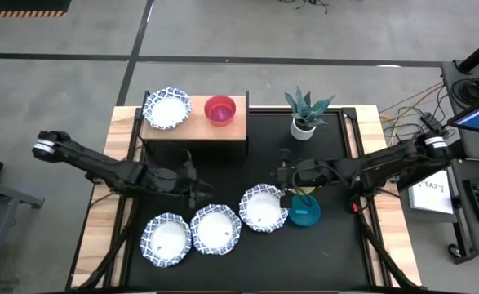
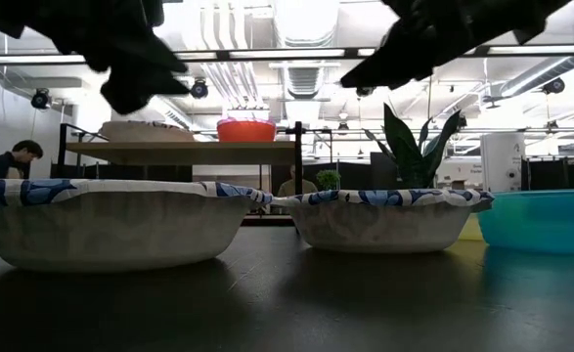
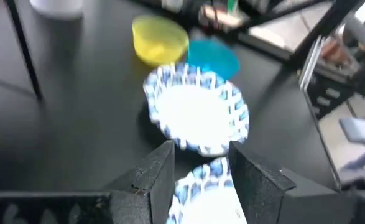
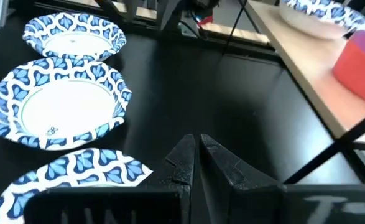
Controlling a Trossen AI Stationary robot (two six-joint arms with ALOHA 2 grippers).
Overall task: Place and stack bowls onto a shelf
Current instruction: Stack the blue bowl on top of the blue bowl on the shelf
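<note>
left claw (image 1: 197, 193): empty, fingers parted narrowly – it hangs over the black mat (image 1: 223, 167) at about 12 o'clock from the middle patterned bowl (image 1: 215, 229), above and apart from it; in the left wrist view the two dark fingers (image 3: 151, 174) frame that bowl's rim.
near-left patterned bowl (image 1: 166, 240): on the mat at 9 o'clock from the middle one, rims touching or nearly so.
shelf (image 1: 194, 126): light-wood board on black legs at the far side of the table (image 1: 100, 212), at about 12 o'clock from the left claw.
shelf patterned bowl (image 1: 167, 108): on the shelf's left end.
red bowl (image 1: 220, 109): on the shelf at 3 o'clock from that patterned bowl, apart from it.
right patterned bowl (image 1: 263, 208): on the mat at about 2 o'clock from the middle bowl, rims close.
right claw (image 1: 285, 173): empty, fingers pressed together – over the mat at about 1 o'clock from the right patterned bowl; the right wrist view shows the fingers (image 4: 185, 163) closed above bare mat.
yellow bowl (image 3: 160, 39): beside the teal one, mostly hidden under the right arm in the high view.
teal bowl (image 1: 305, 212): on the mat at 3 o'clock from the right patterned bowl, just beside it.
potted plant (image 1: 306, 112): small white pot at the mat's far edge, at about 1 o'clock from the right claw.
</note>
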